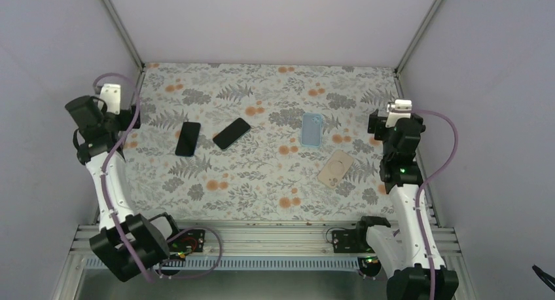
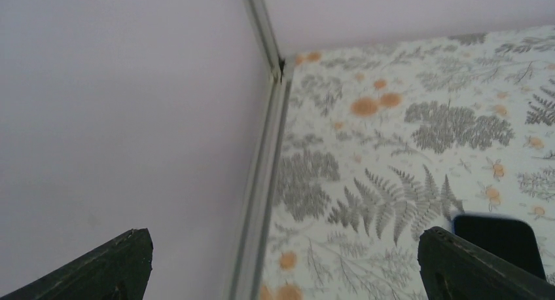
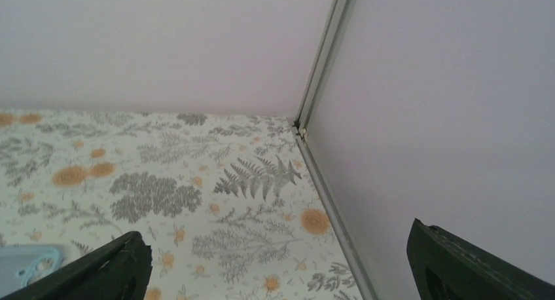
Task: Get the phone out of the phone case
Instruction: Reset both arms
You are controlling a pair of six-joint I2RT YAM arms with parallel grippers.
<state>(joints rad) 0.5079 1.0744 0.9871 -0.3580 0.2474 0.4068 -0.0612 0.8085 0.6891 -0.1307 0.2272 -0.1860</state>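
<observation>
- Phone (image 1: 188, 138) found flat, left of centre, toward the left edge; second phone (image 1: 232, 133) just beside it, angled, not touching.
- Blue case (image 1: 311, 130) right of centre; beige case (image 1: 335, 169) closer to the near edge, on the right side. Cannot tell from above whether either encloses a handset.
- Items spread well apart, judged to give each claw room to approach.
- Left claw (image 2: 281, 264) raised by the left edge, facing the far-left corner; spread wide, gripping nothing, touching nothing.
- Right claw (image 3: 278, 267) raised by the right edge, facing the far-right corner; equally wide, empty.
- Both arms held aside, probably to leave the bench (image 1: 262, 182) unobstructed.
</observation>
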